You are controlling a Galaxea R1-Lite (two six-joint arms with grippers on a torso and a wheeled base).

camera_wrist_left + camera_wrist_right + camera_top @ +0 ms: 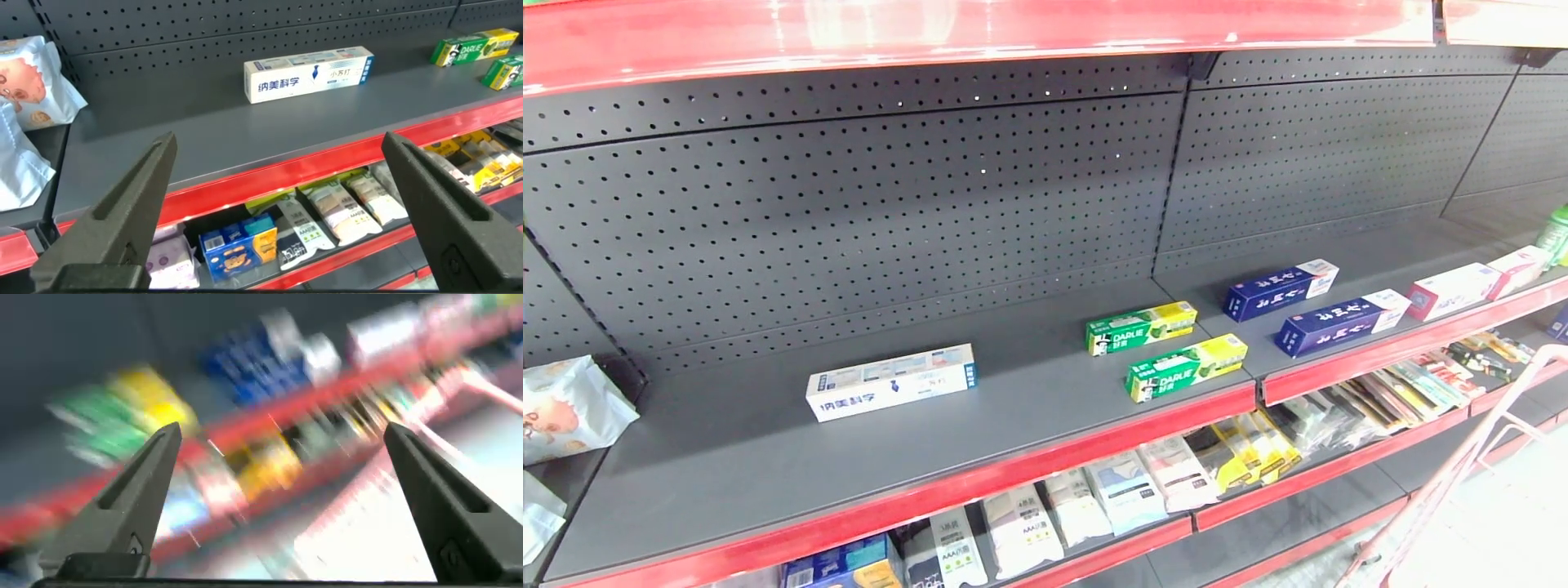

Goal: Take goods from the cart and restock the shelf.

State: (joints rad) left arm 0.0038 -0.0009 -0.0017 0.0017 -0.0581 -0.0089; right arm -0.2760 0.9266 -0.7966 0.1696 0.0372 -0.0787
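A white toothpaste box [890,382] lies on the grey shelf deck [768,457]. To its right lie two green boxes [1141,327] [1186,367], then two blue boxes [1280,290] [1341,322]. My left gripper [279,140] stands open and holds nothing, in front of the shelf's red edge and short of the white box [309,73]. My right gripper [282,429] is open with nothing between its fingers. Past it, blurred, are the green boxes [122,408] and the blue boxes [253,363]. The pink cart frame [1462,474] stands at the lower right.
Two white and red boxes [1454,290] lie further right on the shelf. Pale bags [568,408] sit in the bay to the left. The shelf below holds several packets [1094,490]. A red shelf [931,33] hangs overhead.
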